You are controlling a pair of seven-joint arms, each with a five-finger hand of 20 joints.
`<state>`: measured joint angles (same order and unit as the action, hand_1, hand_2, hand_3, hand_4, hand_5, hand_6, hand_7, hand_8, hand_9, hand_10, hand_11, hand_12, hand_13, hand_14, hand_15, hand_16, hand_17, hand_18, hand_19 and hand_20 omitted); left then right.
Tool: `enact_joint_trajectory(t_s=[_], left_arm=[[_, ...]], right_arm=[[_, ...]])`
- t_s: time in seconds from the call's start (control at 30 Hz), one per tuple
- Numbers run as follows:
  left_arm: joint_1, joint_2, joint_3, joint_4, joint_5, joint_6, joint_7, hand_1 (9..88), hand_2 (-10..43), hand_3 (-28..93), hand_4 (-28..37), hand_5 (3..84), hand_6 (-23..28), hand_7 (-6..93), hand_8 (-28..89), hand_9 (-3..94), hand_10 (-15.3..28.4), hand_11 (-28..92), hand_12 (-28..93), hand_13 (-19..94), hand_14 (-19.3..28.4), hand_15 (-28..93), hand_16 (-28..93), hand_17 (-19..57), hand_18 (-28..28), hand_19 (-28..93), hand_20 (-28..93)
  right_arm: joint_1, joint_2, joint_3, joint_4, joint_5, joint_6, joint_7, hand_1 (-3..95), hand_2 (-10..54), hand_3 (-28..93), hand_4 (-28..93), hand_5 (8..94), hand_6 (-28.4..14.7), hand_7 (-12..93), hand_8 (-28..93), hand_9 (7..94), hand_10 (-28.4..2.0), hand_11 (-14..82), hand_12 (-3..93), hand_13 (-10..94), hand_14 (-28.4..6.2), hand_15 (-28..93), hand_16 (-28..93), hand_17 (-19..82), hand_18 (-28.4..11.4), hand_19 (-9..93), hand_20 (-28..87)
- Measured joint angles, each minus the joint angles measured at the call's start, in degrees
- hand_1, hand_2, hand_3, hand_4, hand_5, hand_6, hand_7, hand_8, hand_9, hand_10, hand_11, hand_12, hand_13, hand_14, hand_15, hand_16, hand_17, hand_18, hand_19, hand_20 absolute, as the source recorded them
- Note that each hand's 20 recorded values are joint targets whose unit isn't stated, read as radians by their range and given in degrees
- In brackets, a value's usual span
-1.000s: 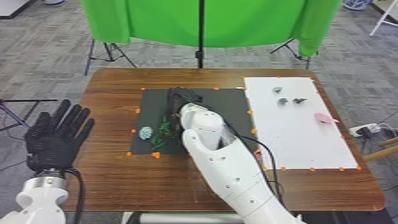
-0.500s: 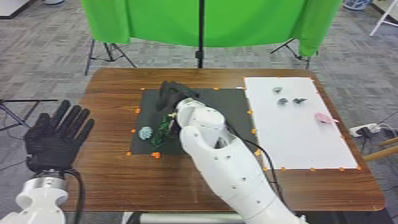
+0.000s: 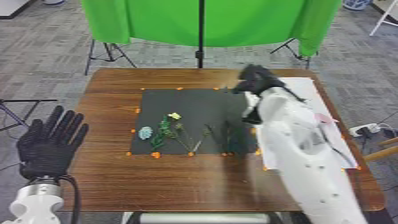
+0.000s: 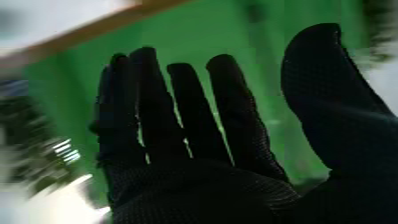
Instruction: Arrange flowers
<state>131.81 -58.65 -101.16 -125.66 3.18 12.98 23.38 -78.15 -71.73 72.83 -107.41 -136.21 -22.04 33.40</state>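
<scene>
right hand [image 3: 258, 80] spread, well apart from the yellow flower [image 3: 174, 116]

the right hand's fingers are straight and parted, thumb wide. nearer the robot and left of it, the yellow flower and pale blue flower [image 3: 145, 133] lie on the dark mat [image 3: 182, 100]. the pink flower [image 3: 327, 118] is on the white sheet [image 3: 300, 85], right of that hand. the left hand [image 3: 46, 156], fingers spread, is beside the tabletop [image 3: 111, 105].

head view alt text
A robot's right hand hovers near the far end of a white sheet on a wooden table. Left of the sheet, a pale blue flower, a yellow flower and green stems lie on a black mat; the open left hand is at left.
</scene>
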Motion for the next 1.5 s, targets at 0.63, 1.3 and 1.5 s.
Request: enact_joint_trajectory(t_s=[0.63,1.3,1.5], left_arm=[[0.51,-0.17,-0.37,-0.08,1.17,0.03,0.03,27.9,8.6,80,-28.3,43.1,7.8,9.8,-9,37.7,13.7,17,10,32,12.4,18,-2,-4.6,12.6,29,13],[0.75,-0.39,-0.21,-0.09,1.16,0.07,0.02,27.7,8.9,80,-28.3,43.2,7.9,9.7,-9,37.8,13.8,17,10,32,12.4,18,-2,-4.7,12.5,29,13],[0.73,-0.39,-0.01,-0.09,1.15,0.07,0.05,27.7,8.9,80,-28.3,43.2,7.8,9.9,-9,37.7,13.7,17,10,32,12.4,18,-2,-4.6,12.5,29,13]], right_arm=[[-11.46,11.75,14.54,7.81,-4.47,3.88,7.13,51.7,-9.5,82,-28,60.4,-1.6,17,-13,56.3,-13.1,13.4,13.6,51,-12.4,34,17,26,-21.8,79,34],[-12.30,14.32,3.22,-0.48,-2.55,27.00,-9.42,61.2,-9.5,72,-28,79.0,0.6,30,3,85.2,-10.8,7.0,37.6,69,-6.6,32,42,30,-19.7,80,40],[-4.67,11.63,-8.61,-3.10,-1.45,22.57,-20.53,61.0,-9.5,72,-28,78.7,0.6,31,3,84.7,-10.6,7.0,37.2,69,-6.5,32,41,30,-19.4,80,40]])
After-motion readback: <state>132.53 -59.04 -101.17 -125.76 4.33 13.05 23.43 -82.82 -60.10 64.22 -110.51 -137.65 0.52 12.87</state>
